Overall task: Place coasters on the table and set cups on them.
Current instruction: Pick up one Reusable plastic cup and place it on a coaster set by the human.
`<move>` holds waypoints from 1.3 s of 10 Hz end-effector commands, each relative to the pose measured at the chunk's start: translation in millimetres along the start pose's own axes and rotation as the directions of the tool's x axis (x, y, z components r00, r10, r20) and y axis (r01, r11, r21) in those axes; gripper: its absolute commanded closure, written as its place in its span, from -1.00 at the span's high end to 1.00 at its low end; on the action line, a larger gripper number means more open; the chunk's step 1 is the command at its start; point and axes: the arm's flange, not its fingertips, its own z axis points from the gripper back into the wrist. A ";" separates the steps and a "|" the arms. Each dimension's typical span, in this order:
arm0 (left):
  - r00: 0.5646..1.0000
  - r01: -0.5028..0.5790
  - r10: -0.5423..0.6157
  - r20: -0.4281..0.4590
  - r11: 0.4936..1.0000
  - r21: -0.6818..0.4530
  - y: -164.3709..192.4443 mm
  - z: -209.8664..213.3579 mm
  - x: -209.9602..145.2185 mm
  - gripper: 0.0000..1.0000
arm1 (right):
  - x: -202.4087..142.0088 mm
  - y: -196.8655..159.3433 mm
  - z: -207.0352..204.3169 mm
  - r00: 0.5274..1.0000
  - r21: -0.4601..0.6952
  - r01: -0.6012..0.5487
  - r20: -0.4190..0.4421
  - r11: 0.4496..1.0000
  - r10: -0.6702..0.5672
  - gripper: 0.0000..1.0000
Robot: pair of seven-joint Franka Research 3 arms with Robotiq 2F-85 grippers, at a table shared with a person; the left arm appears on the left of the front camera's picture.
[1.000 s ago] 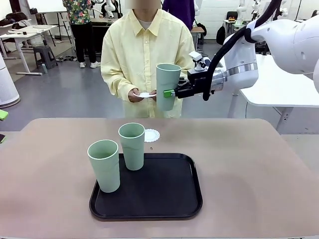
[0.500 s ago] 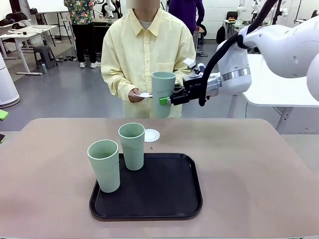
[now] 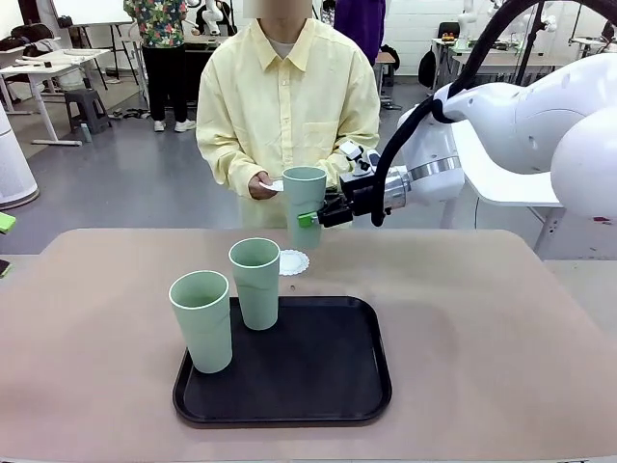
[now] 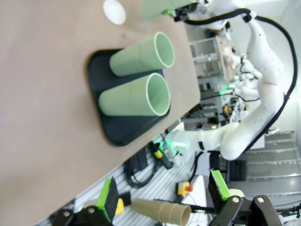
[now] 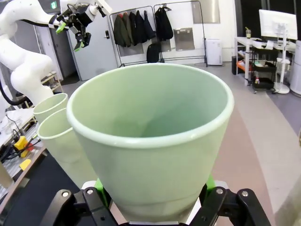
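Cup [image 3: 304, 193] of pale mint-green matte plastic, tall, without handle and narrower toward the base, stands upright between the green pads of the right gripper [image 3: 310, 217]. The jaws are closed on its lower wall, one pad on each side. The cup is low over the far part of the table [image 3: 482, 328], a beige-tan matte top with rounded corners.

Close to its base one coaster [image 3: 293, 261] lies flat on the table: a small round white paper doily with lacy scalloped border. It is just beyond the far rim of the tray [image 3: 328, 386]; whether the cup is exactly above it, I cannot tell.

The tray is black and smooth, a rounded square with a low raised rim. On its left part the front cup [image 3: 202, 320] and the rear cup [image 3: 255, 283] stand upright, near together.

The person's hand [image 3: 258, 188] holds a second coaster [image 3: 274, 183] flat, just left of the held cup.

The left gripper [image 4: 164, 195] is off to the side of the table. Its black fingers with green pads are spread wide, and nothing is between them.
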 end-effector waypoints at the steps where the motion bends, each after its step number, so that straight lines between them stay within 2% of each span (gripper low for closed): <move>1: 1.000 0.020 -0.020 0.007 1.000 -0.017 0.9 0.0 0.2 1.00 | -2.2 -16.2 0.2 1.000 -0.033 -0.022 0.013 0.999 0.023 0.68; 8: 1.000 0.020 -0.020 0.007 1.000 -0.017 0.9 0.0 0.2 1.00 | -17.7 -44.3 -40.2 1.000 -0.005 -0.004 -0.022 1.000 0.004 0.68; 10: 1.000 0.020 -0.020 0.007 1.000 -0.017 0.9 0.0 0.2 1.00 | -20.4 -41.0 -42.5 0.999 0.003 -0.007 -0.032 1.000 0.007 0.68; 11: 1.000 0.020 -0.020 0.007 1.000 -0.017 0.9 0.0 0.2 1.00 | -23.4 -33.0 -41.9 1.000 -0.002 -0.013 -0.001 1.000 0.013 0.68; 13: 1.000 0.020 -0.020 0.007 1.000 -0.017 0.9 0.0 0.2 1.00 | -23.4 -33.0 -41.9 1.000 -0.002 -0.013 -0.001 1.000 0.013 0.68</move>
